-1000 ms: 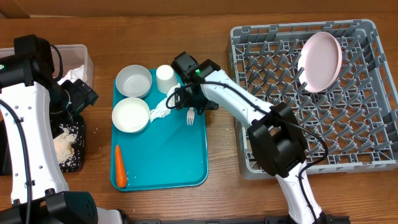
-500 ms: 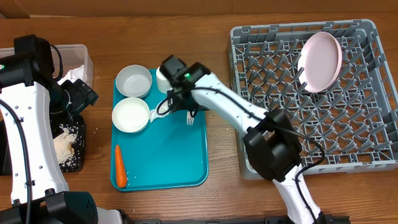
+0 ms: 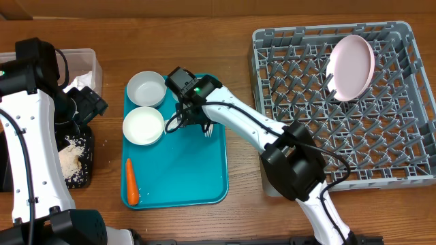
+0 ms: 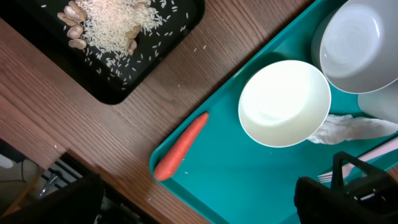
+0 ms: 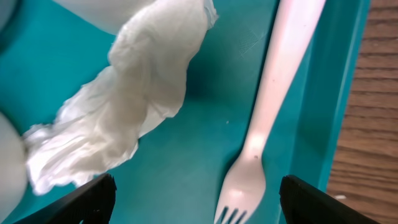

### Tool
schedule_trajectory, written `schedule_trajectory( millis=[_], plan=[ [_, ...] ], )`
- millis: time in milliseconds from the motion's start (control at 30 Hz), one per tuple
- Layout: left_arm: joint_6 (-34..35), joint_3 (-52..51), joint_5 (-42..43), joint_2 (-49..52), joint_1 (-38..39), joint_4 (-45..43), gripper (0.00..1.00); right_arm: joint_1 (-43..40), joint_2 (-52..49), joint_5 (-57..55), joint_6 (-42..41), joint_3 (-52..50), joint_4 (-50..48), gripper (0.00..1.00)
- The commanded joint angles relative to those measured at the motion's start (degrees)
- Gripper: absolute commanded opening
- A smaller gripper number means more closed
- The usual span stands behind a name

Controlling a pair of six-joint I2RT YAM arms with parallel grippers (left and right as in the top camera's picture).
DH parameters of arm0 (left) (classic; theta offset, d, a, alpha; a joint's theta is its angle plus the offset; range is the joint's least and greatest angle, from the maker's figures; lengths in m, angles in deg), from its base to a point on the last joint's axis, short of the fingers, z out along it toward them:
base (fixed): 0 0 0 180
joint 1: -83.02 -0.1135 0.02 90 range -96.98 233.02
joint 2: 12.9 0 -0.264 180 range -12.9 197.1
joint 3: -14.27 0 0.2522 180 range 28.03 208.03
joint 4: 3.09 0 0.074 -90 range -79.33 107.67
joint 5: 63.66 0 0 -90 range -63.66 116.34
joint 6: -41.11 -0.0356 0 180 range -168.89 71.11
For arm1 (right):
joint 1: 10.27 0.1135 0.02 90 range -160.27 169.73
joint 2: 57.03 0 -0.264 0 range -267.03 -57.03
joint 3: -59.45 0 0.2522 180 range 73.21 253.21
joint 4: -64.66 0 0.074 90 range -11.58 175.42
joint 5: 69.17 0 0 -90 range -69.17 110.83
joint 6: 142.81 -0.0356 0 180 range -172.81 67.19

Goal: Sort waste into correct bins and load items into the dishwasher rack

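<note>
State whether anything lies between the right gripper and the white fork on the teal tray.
Nothing visible does. The fork lies bare on the teal tray, within the span of the open right gripper. The crumpled napkin lies beside it, not over it.

The wooden table (image 3: 238, 20) carries a teal tray (image 3: 184, 170). Right of it stands the grey dishwasher rack (image 3: 306, 30), and left of it the clear plastic tub (image 3: 95, 58) and shallow black tray (image 4: 168, 37).

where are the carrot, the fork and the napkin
carrot (image 4: 181, 145), left wrist view, middle of its orange body
fork (image 5: 266, 112), right wrist view, lower part of the handle above the prongs
napkin (image 5: 140, 102), right wrist view, centre of the crumpled white bulk
</note>
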Motion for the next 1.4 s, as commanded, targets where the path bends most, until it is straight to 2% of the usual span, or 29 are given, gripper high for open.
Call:
schedule_trajectory(
  millis=[0,300,500,633,1367],
  plan=[
    [1.2,0.2,0.2,-0.9,-0.2,0.1,1.0,-0.5,-2.5,-1.4,-1.0,1.4,-0.3,0.88],
    [1.2,0.2,0.2,-0.9,-0.2,0.1,1.0,-2.1,-3.3,-1.4,-1.1,1.4,-0.4,0.87],
    [1.2,0.2,0.2,-0.9,-0.2,0.1,1.0,-1.9,-3.9,-1.3,-1.1,1.3,-0.6,0.82],
    [1.2,0.2,0.2,-0.9,-0.2,0.1,1.0,-1.9,-3.9,-1.3,-1.1,1.3,-0.6,0.73],
    [1.2,0.2,0.2,-0.9,-0.2,0.1,1.0,-1.9,-5.3,-0.7,-2.3,-1.4,-1.5,0.65]
  ],
)
